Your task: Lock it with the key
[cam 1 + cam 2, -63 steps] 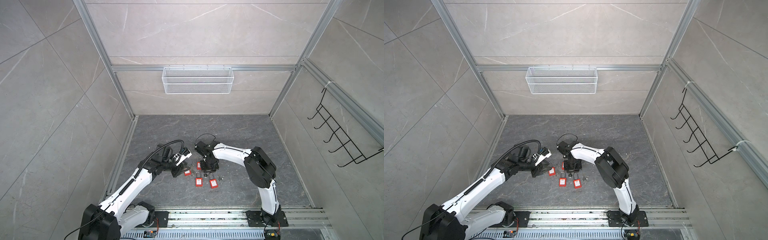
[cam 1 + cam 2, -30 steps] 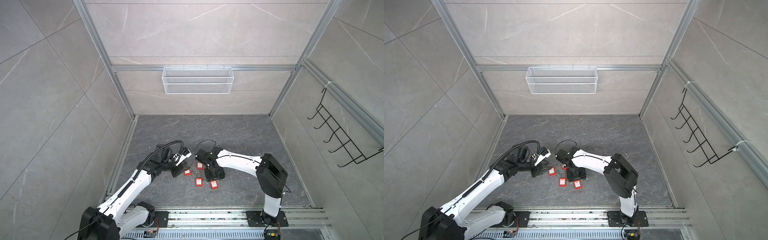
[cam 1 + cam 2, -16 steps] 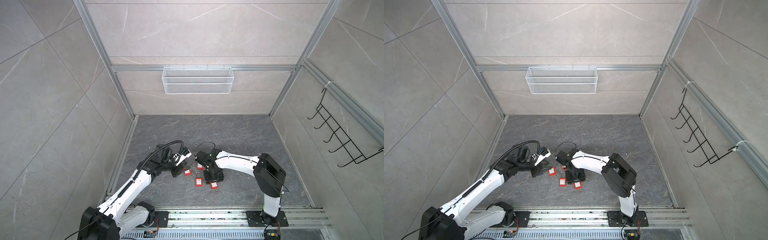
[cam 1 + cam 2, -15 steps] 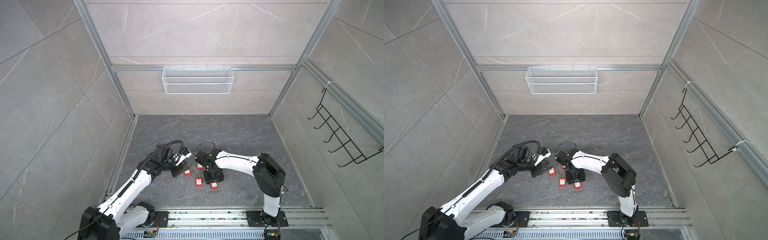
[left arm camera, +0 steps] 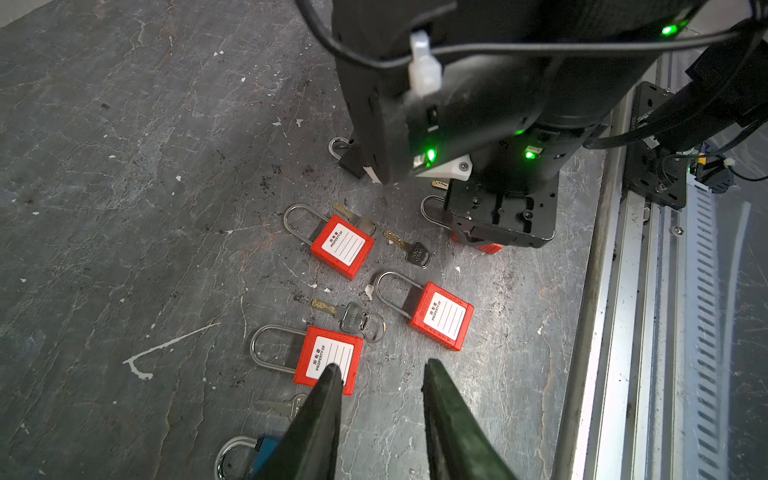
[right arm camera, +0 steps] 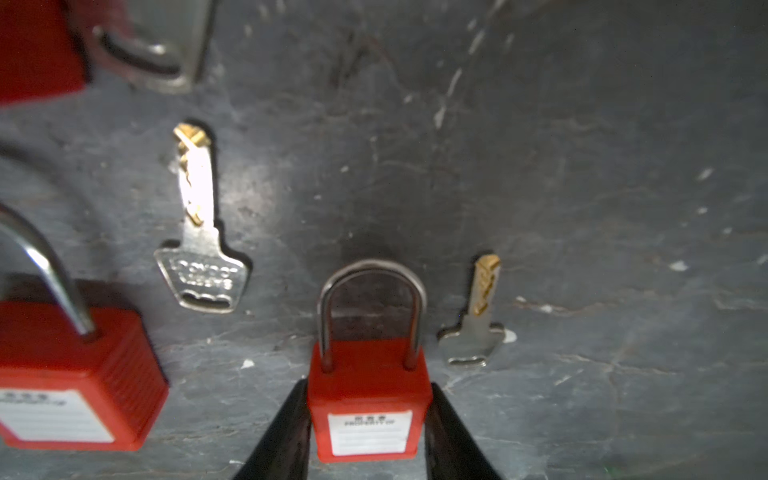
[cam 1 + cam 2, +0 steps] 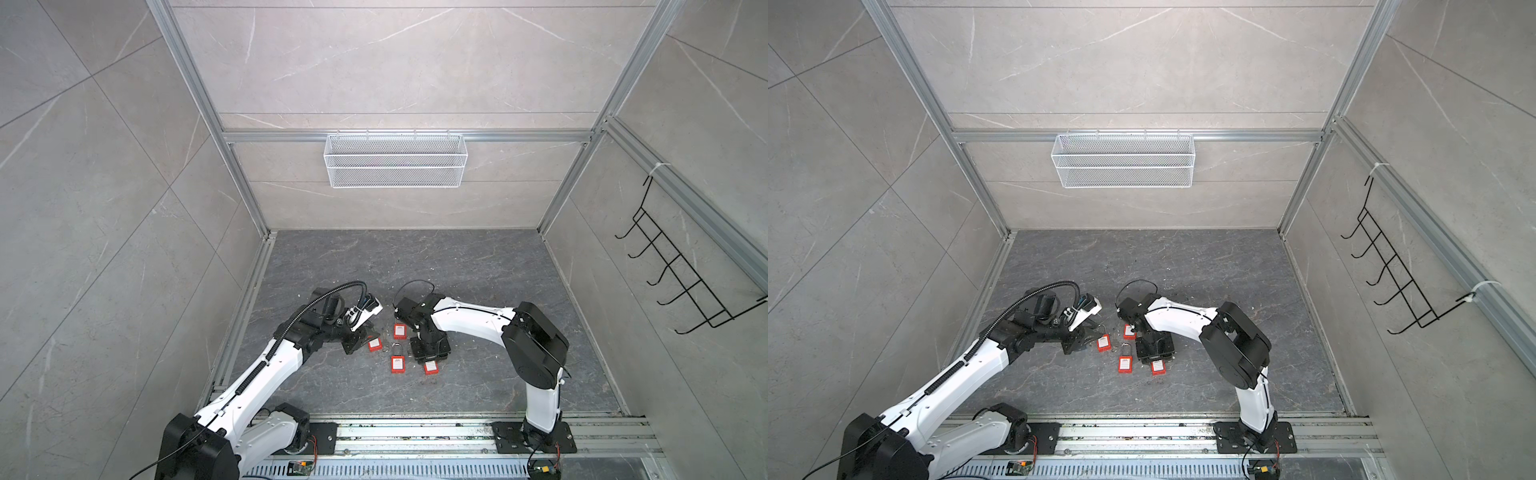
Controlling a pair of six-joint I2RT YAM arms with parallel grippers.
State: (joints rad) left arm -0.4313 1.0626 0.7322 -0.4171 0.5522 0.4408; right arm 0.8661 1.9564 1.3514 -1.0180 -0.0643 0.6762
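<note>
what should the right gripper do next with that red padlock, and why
Probably close the right gripper firmly on the red padlock before any lift. In the right wrist view its fingers flank the body on both sides, seemingly just at contact, and the lock lies flat on the floor, a key beside it.

**Right pincer brought onto a padlock**

The right pincer (image 6: 368,386) was carried away from the farther padlock (image 7: 400,331) toward the near edge of the tabletop (image 7: 478,374) and was set over a red padlock (image 6: 369,415). Its jaws were narrowed until the padlock's body was pressed on both sides.
</note>
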